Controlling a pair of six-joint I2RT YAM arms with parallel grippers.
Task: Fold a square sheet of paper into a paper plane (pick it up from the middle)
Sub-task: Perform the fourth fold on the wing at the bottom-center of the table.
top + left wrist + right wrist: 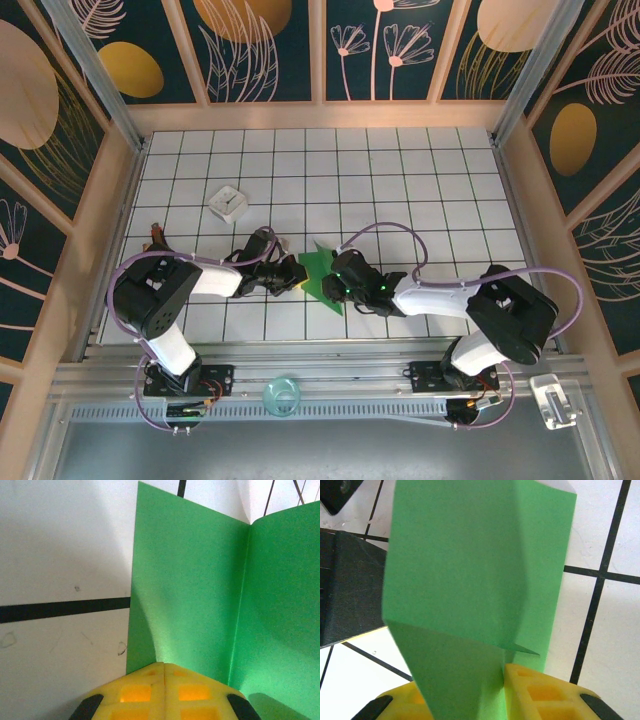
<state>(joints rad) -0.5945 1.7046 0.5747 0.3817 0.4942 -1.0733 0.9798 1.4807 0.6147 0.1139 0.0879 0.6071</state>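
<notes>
The sheet of paper [318,272], creased and partly lifted off the table, is nearer the arm bases than the small white box [228,203] and to its right, between both arms. The left gripper [291,272] is clenched on one flap's edge. The right gripper [336,282] is partly open around the folded layers on the side farther from the box. To crease cleanly, one claw should probably anchor while the other carries its flap over until the edges meet, never tugging apart. The top view places the arms and box. The left wrist view reveals an upright valley crease. The right wrist view shows overlapped layers passing between its yellow fingers [530,690].
</notes>
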